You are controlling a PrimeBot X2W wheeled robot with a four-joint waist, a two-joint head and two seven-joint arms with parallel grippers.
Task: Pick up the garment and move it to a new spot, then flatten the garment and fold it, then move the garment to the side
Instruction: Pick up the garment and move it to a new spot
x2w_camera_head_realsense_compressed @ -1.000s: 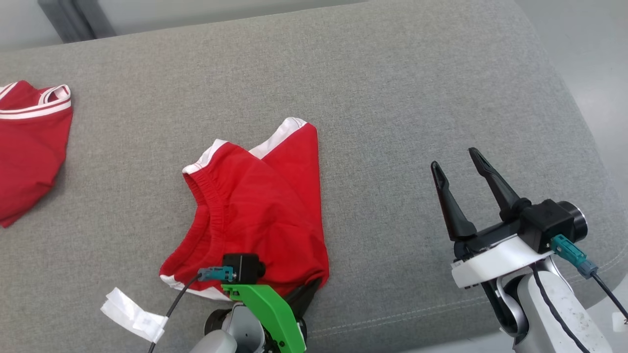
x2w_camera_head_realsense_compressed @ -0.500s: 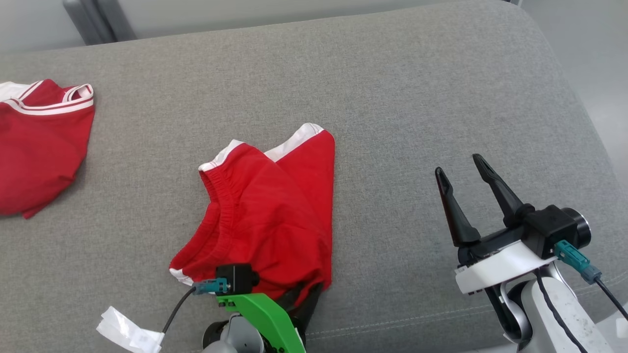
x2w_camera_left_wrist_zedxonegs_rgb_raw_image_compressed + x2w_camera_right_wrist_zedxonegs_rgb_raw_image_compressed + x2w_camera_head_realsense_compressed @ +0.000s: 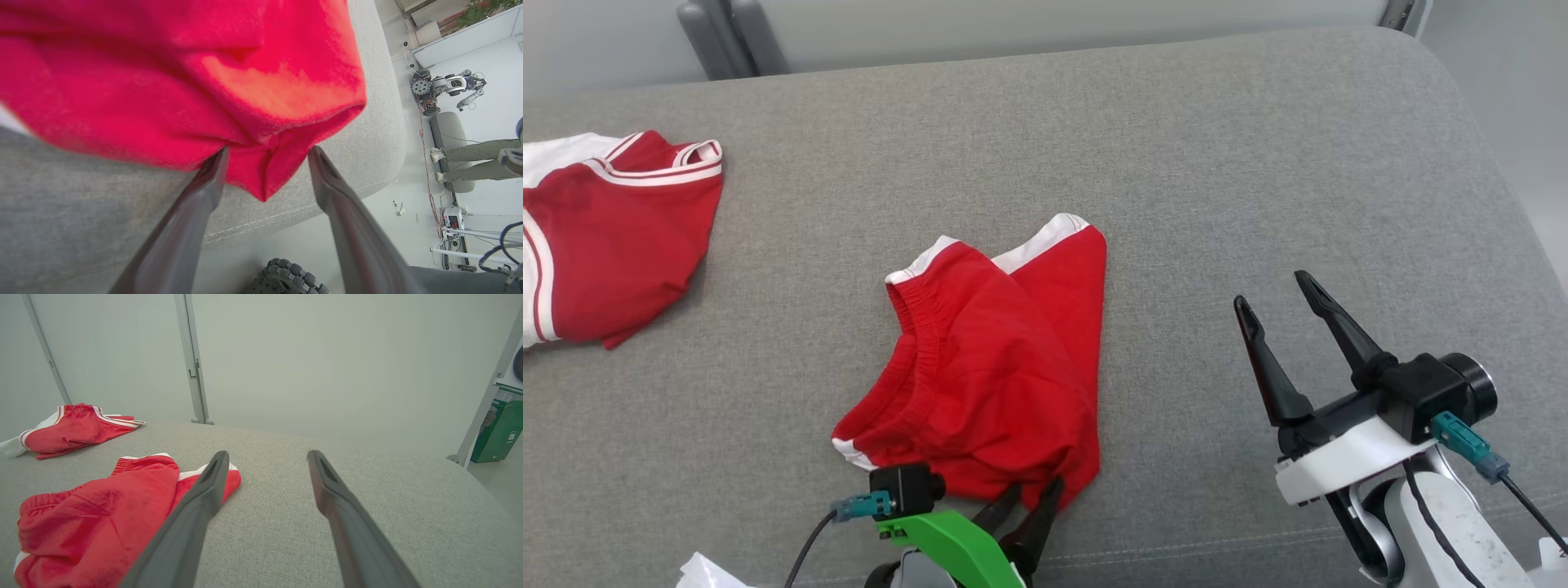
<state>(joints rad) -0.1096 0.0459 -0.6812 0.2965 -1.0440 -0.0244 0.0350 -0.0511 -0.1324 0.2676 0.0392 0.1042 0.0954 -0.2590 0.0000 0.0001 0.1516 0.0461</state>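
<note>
The garment, a pair of red shorts [image 3: 996, 384] with white trim, lies folded in the middle of the grey cushion [image 3: 1176, 163]. My left gripper [image 3: 1036, 488] sits at the shorts' near right corner, close to the cushion's front edge. In the left wrist view its fingers stand open [image 3: 269, 151] with the corner of the red cloth [image 3: 184, 73] between them, not pinched. My right gripper [image 3: 1272, 291] hovers open and empty over bare cushion to the right of the shorts. In the right wrist view the right gripper [image 3: 267, 454] has the shorts [image 3: 94, 514] at its lower left.
A second red garment with white stripes [image 3: 613, 245] lies at the cushion's far left. A white paper tag [image 3: 707, 572] sits at the front edge. The cushion's right end curves down to the floor. A person's legs [image 3: 470, 159] and another robot [image 3: 445, 85] stand off in the room.
The head camera has shifted, so the whole scene slid right and down. My left gripper has drawn back toward the front edge, and its two parted fingers now show at the shorts' corner.
</note>
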